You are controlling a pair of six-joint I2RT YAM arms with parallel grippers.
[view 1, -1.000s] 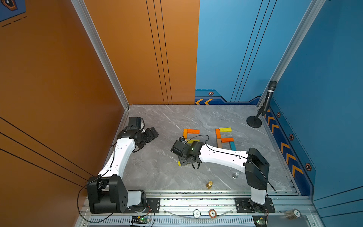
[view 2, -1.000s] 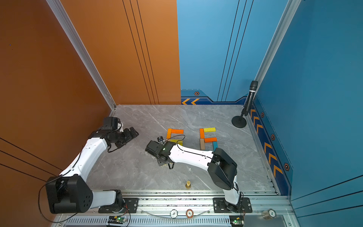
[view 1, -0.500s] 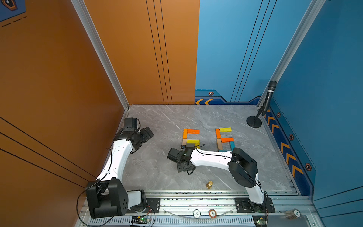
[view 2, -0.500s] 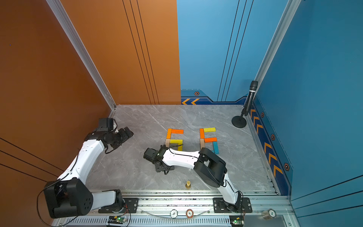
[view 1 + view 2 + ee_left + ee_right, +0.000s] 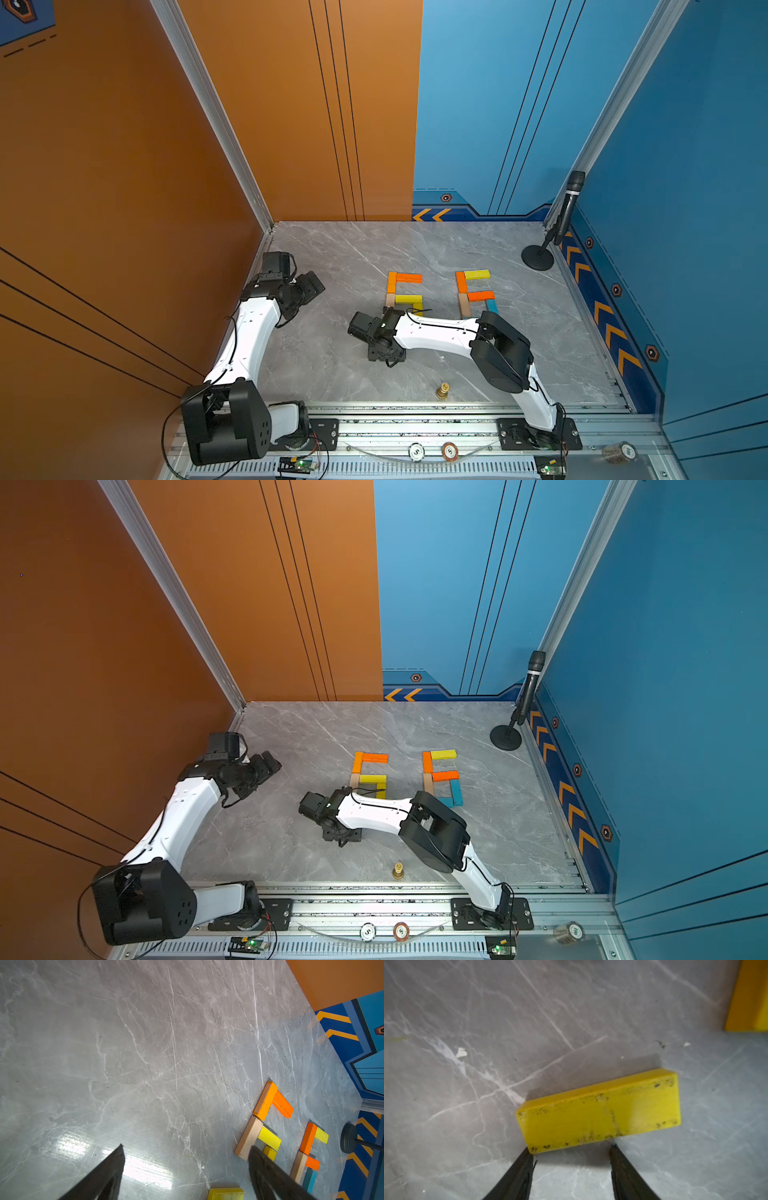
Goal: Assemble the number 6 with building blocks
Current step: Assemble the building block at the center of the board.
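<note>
Two figures of building blocks lie mid-table. The right one (image 5: 444, 775), of orange, yellow, tan and teal planks, forms a number 6. The left figure (image 5: 408, 277) has orange, tan and yellow planks; my right arm hides its lower part. A loose yellow block (image 5: 600, 1113) lies flat just beyond my right gripper (image 5: 571, 1148), which is open; one corner touches a fingertip (image 5: 529, 1154). That gripper (image 5: 386, 353) points down in front of the left figure. My left gripper (image 5: 311, 286) is open and empty near the left wall, and its view catches the loose block (image 5: 225, 1193).
A microphone on a round stand (image 5: 538, 259) occupies the back right corner. A small gold chess-like piece (image 5: 443, 390) stands near the front edge. Chips (image 5: 415, 452) lie on the front rail. Orange and blue walls enclose the table on three sides.
My right gripper has drawn slightly toward the front edge, uncovering more of the left figure, and its elbow has folded down. My left gripper has pulled back a little toward the left wall.
</note>
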